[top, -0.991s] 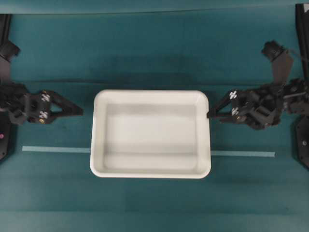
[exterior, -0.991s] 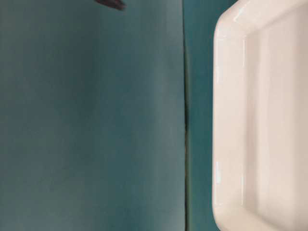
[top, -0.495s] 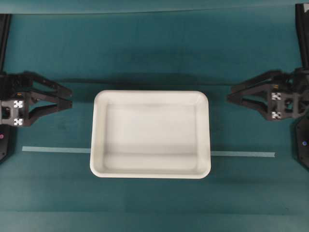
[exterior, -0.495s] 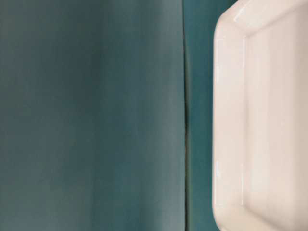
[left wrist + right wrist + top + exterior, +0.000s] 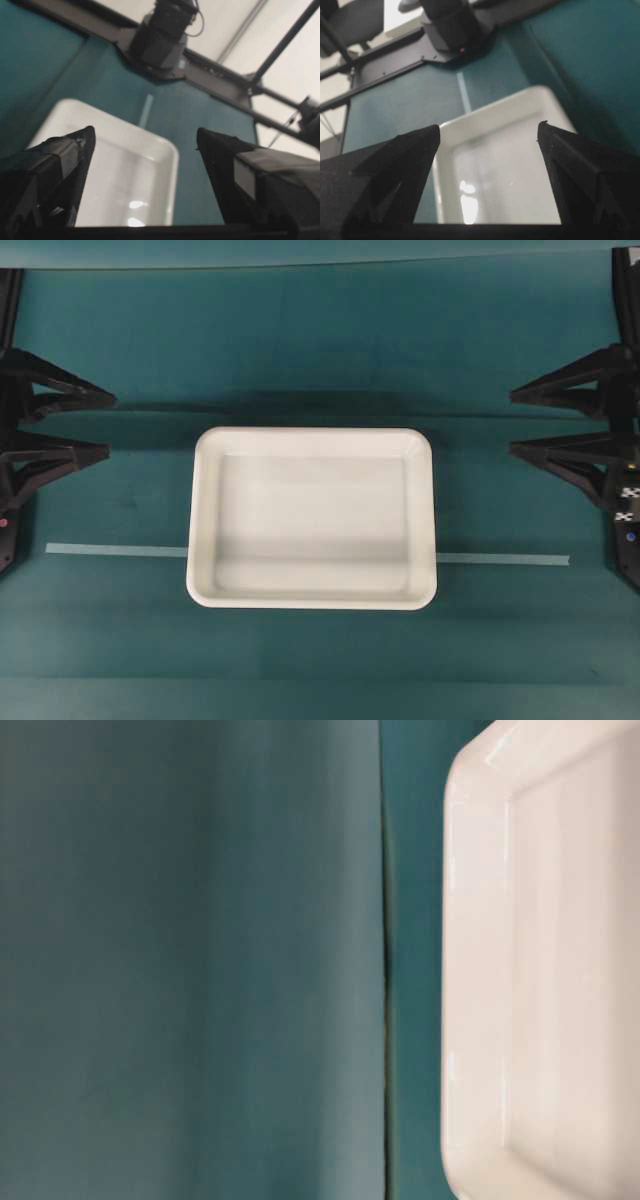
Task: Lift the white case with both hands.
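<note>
Both grippers, the left gripper (image 5: 108,424) and right gripper (image 5: 512,422), gape wide and empty, well apart from the white case (image 5: 312,517); each should close level on opposite rims together.

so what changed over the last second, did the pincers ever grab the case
No grab. Both pincers drew back from the white case toward the outer edges of the overhead view and rolled, so their fingers now stand spread one above the other: left pincer, right pincer. Both are open and clear of the case. The case has not moved, and it sits across the pale tape line.
</note>
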`<act>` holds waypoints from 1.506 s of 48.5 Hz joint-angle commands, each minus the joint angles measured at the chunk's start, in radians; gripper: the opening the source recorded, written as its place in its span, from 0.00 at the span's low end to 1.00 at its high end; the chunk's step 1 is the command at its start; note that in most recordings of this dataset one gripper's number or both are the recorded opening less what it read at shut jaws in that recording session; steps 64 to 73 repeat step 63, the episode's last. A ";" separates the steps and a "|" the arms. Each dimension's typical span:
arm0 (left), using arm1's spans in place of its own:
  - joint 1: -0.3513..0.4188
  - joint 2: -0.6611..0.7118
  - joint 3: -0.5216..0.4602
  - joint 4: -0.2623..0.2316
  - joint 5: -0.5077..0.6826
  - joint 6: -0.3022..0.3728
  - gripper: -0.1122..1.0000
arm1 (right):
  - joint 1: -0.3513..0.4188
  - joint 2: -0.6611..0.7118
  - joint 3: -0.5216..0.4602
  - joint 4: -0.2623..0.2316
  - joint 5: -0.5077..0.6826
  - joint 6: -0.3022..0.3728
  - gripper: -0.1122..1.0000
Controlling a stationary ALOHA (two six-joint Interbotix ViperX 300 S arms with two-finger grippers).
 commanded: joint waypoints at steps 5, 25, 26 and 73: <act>0.000 -0.014 -0.032 0.005 0.040 0.048 0.91 | 0.002 -0.029 -0.008 -0.003 0.020 -0.021 0.87; 0.000 -0.041 -0.037 0.005 0.074 0.060 0.91 | 0.002 -0.060 -0.002 -0.003 0.049 -0.023 0.87; 0.000 -0.041 -0.037 0.005 0.074 0.060 0.91 | 0.002 -0.060 -0.002 -0.003 0.049 -0.023 0.87; 0.000 -0.072 -0.029 0.005 0.100 0.058 0.91 | 0.002 -0.103 0.032 0.000 0.051 -0.017 0.87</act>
